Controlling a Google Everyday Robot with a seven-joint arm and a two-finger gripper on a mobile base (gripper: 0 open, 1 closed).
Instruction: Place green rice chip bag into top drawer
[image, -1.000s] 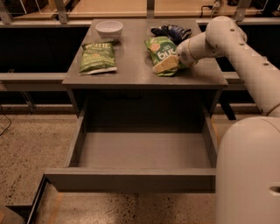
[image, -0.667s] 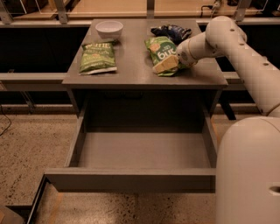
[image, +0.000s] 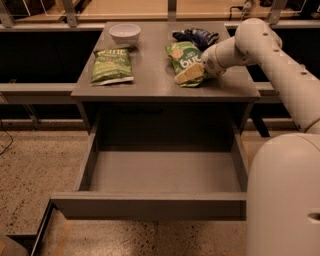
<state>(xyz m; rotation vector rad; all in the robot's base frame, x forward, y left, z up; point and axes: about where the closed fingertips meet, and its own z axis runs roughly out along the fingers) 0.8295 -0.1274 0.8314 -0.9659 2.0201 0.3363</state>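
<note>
The green rice chip bag lies flat on the right part of the grey table top; it is bright green with white lettering. My gripper is low over the bag's near right corner, touching it, at the end of the white arm that comes in from the right. The top drawer is pulled out wide below the table top, and its grey inside is bare.
A duller olive-green bag lies on the table's left part, with a white bowl behind it. A dark blue shiny bag lies just behind the green bag. The robot's white body fills the lower right, beside the drawer.
</note>
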